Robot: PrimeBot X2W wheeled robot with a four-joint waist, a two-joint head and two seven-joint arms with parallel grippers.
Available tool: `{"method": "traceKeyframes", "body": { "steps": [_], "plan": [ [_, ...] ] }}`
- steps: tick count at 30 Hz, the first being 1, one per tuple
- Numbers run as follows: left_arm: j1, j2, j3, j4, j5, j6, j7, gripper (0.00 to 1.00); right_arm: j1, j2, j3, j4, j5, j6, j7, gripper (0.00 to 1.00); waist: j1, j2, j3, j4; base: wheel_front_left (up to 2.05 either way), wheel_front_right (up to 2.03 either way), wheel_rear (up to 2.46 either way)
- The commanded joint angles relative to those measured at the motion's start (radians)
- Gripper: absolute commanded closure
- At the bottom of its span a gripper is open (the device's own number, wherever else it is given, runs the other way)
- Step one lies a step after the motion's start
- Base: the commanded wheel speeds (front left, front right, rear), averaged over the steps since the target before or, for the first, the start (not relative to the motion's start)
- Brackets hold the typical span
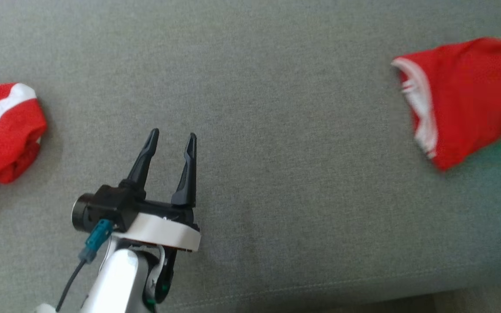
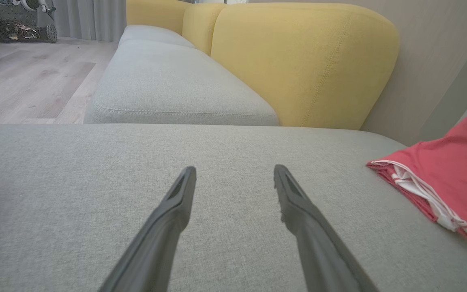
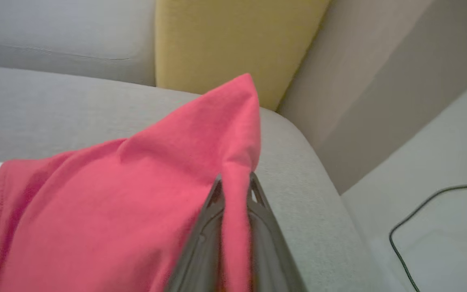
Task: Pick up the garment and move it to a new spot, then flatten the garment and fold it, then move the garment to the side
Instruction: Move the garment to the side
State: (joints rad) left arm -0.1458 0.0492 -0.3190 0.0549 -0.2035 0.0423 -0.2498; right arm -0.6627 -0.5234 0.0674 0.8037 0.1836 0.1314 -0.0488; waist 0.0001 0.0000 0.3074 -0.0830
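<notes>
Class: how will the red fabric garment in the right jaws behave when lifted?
Probably floppy: the red white-trimmed fabric garment peaks at the pinch, then drapes. Likely light: the right jaws' narrow pinch holds it.

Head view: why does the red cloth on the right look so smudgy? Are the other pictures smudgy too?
Head view: the red cloth on the right is smeared, likely from motion, with a greenish tint below it; left wrist view: sharp, colours paler; right wrist view: soft, blurry close up.
</notes>
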Motion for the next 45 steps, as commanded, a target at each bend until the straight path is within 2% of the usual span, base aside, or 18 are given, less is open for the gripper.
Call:
{"method": "traceKeyframes", "body": {
  "steps": [1, 4, 9, 10, 12, 22, 29, 33, 35, 39, 45],
  "plan": [
    [-0.034, 0.001, 0.028, -0.036, 0.012, -0.006, -0.012, 0.00, -0.034, -0.040, -0.032, -0.001, -0.020, -0.001, 0.003, 1.00, -0.0001, 0.0000, 0.018, 0.003, 0.00, 0.00, 0.00],
    [-0.038, 0.001, 0.033, -0.035, 0.012, -0.007, -0.012, 0.00, -0.055, -0.016, -0.077, 0.026, -0.033, -0.001, 0.010, 1.00, -0.0001, 0.0000, 0.025, 0.004, 0.00, 0.00, 0.00],
    [-0.045, 0.001, 0.034, -0.030, 0.005, -0.006, -0.012, 0.00, -0.087, 0.030, -0.185, 0.080, -0.118, -0.001, 0.001, 1.00, -0.0001, 0.0000, 0.029, 0.010, 0.00, 0.00, 0.00],
    [-0.045, 0.001, 0.035, -0.030, 0.004, -0.006, -0.012, 0.00, -0.089, 0.041, -0.196, 0.085, -0.122, -0.001, 0.000, 0.80, -0.0001, 0.0000, 0.028, 0.010, 0.00, 0.00, 0.00],
    [-0.045, 0.001, 0.038, -0.028, 0.003, -0.005, -0.012, 0.00, -0.093, 0.060, -0.211, 0.091, -0.120, -0.001, 0.002, 0.00, -0.0001, 0.0000, 0.026, 0.009, 0.00, 0.00, 0.00],
    [-0.031, 0.001, 0.035, -0.010, -0.014, 0.002, -0.012, 0.00, -0.108, 0.118, -0.201, 0.044, -0.120, -0.001, -0.025, 0.00, -0.0001, 0.0000, -0.034, -0.002, 0.00, 0.00, 0.00],
    [-0.008, 0.001, 0.033, -0.010, -0.036, 0.011, -0.012, 0.00, -0.059, 0.227, -0.138, -0.086, -0.085, -0.001, -0.057, 0.00, -0.0001, 0.0000, -0.126, 0.007, 0.00, 0.00, 0.00],
    [0.020, 0.001, 0.034, -0.011, -0.046, 0.019, -0.012, 0.00, 0.032, 0.302, -0.080, -0.197, -0.038, -0.001, -0.080, 0.00, -0.0001, 0.0000, -0.183, 0.018, 0.00, 0.00, 0.00],
    [0.037, 0.001, 0.036, -0.013, -0.049, 0.022, -0.012, 0.00, 0.089, 0.347, -0.083, -0.251, -0.015, -0.001, -0.102, 0.00, -0.0001, 0.0000, -0.208, 0.023, 0.00, 0.00, 0.00],
    [0.069, 0.001, 0.042, -0.009, -0.053, 0.024, -0.012, 0.00, 0.231, 0.418, -0.041, -0.337, -0.028, -0.001, -0.129, 0.00, -0.0001, 0.0000, -0.251, 0.040, 0.00, 0.00, 0.00],
    [0.137, 0.001, 0.052, -0.007, -0.045, 0.048, -0.012, 0.00, 0.449, 0.468, -0.049, -0.436, -0.011, -0.001, -0.170, 0.00, -0.0001, 0.0000, -0.315, 0.074, 0.00, 0.00, 0.00]
  ]
}}
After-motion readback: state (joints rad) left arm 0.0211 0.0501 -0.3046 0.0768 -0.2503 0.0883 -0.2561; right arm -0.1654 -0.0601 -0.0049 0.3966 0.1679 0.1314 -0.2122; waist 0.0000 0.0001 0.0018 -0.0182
